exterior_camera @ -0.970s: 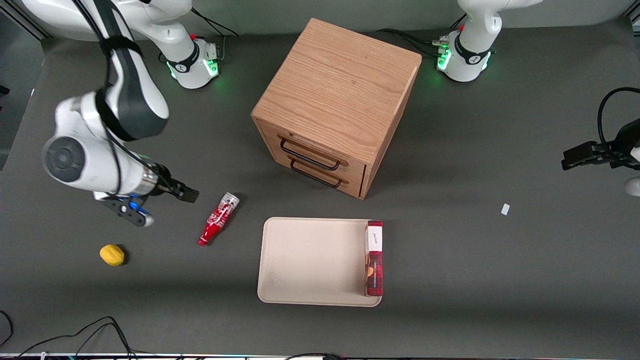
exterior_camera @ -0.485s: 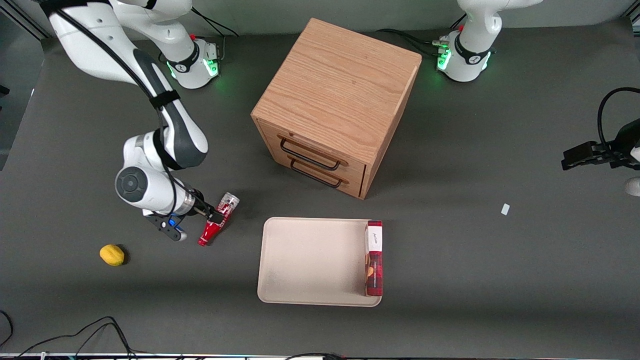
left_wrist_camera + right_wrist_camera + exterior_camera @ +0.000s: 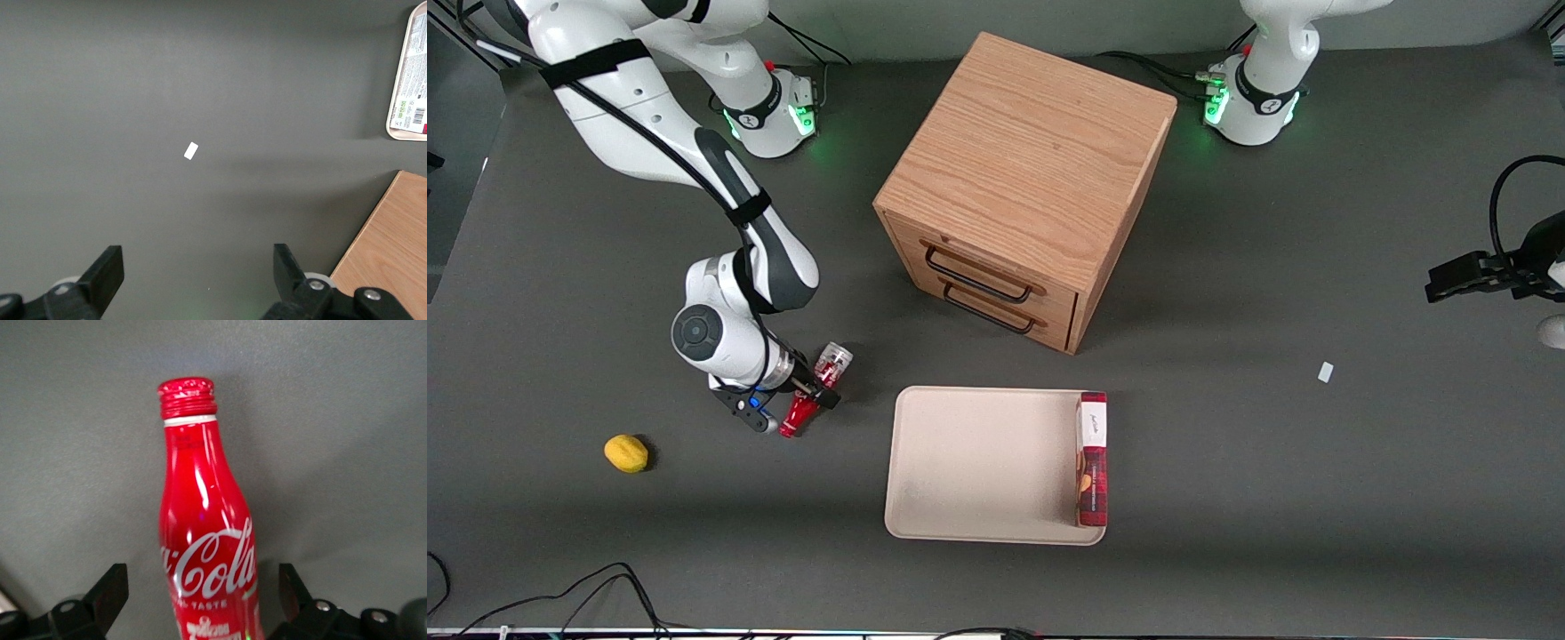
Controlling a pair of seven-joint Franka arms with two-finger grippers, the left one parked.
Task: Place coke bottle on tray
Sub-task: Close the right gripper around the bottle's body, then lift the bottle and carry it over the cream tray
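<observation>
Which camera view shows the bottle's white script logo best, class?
The right wrist view: the slim red coke bottle fills it, logo readable, between the open tool's fingers. The front view shows the bottle lying small on the table, partly covered by the tool. The left wrist view lacks it.

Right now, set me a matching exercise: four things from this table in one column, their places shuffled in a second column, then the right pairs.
Things:
1. slim red coke bottle
2. red plaid rectangular box
3. small yellow lemon
4. open gripper

Places:
A. on the large flat beige tray, along its rim at the parked arm's end
B. on the table, alone toward the working arm's end
C. lying on the table beside the tray
D. astride the bottle's body

Pairs: 1-C, 2-A, 3-B, 4-D
</observation>
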